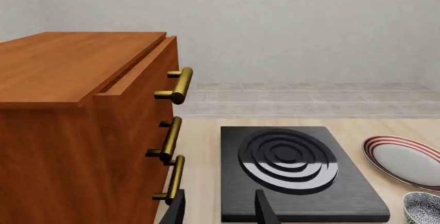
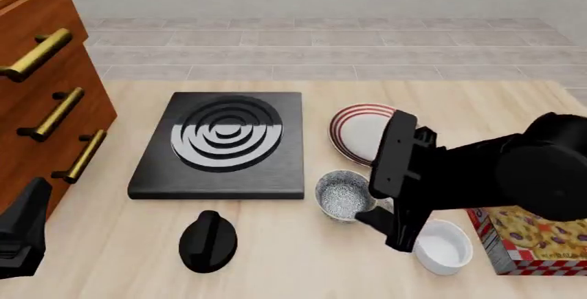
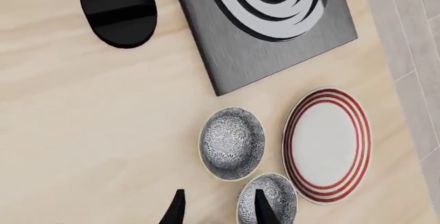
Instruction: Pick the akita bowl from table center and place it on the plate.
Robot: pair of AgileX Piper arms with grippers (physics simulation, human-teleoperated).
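Two alike speckled bowls lie beside the plate (image 3: 326, 144), which is white with red stripes. The akita bowl (image 3: 232, 142) is the one nearer the burner corner; it also shows in the front view (image 2: 344, 194) and at the edge of the left wrist view (image 1: 423, 208). Its twin (image 3: 268, 199) sits partly behind one finger. My right gripper (image 3: 220, 211) hovers open above the table, just short of the akita bowl, holding nothing. The right arm (image 2: 458, 172) covers the twin and part of the plate (image 2: 358, 133) in the front view. My left gripper (image 1: 220, 213) is open and empty, low at the near left (image 2: 23, 240).
A black square burner (image 2: 225, 144) with rings lies left of the bowls. A black knob (image 2: 208, 240) sits in front of it. A white ramekin (image 2: 442, 246) and a patterned box (image 2: 532, 240) stand near right. A wooden drawer cabinet (image 2: 41, 86) with brass handles fills the left.
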